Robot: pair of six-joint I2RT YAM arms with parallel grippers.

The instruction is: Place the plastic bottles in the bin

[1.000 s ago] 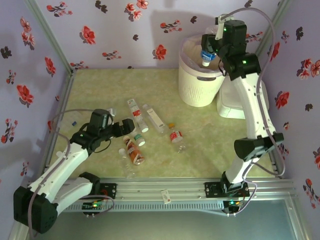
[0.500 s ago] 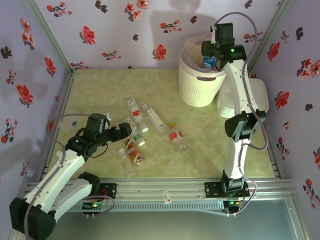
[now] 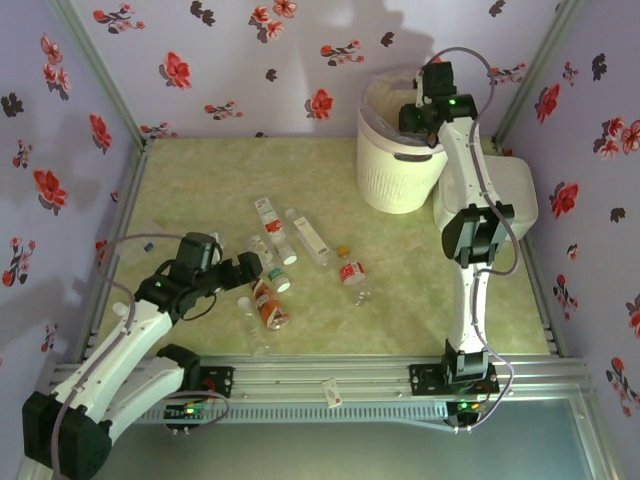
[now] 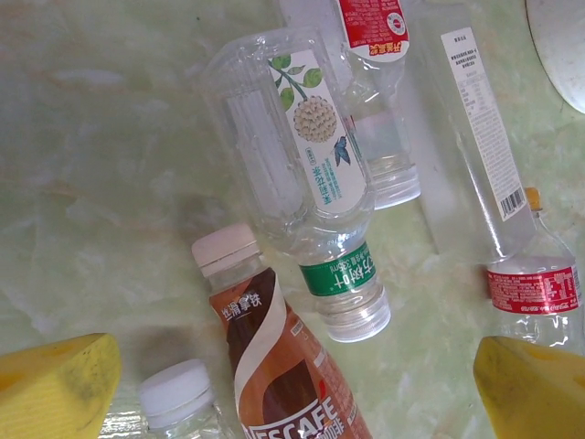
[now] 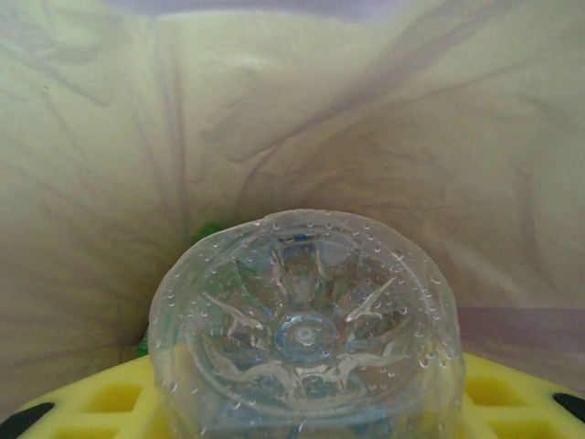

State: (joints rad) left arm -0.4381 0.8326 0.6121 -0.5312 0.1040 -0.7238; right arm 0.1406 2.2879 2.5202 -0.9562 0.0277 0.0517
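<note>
Bottle pinched by right gripper now hangs seemingly inside bin, left gripper spread.

Green marbled table, scattered bottles, bin, white box

A flat white box sits on the pale green tabletop, enclosed by flower-patterned walls.

The brown bottle reads NESCAFE. The white label on a clear bottle bears a barcode, its small print unreadable.
</note>
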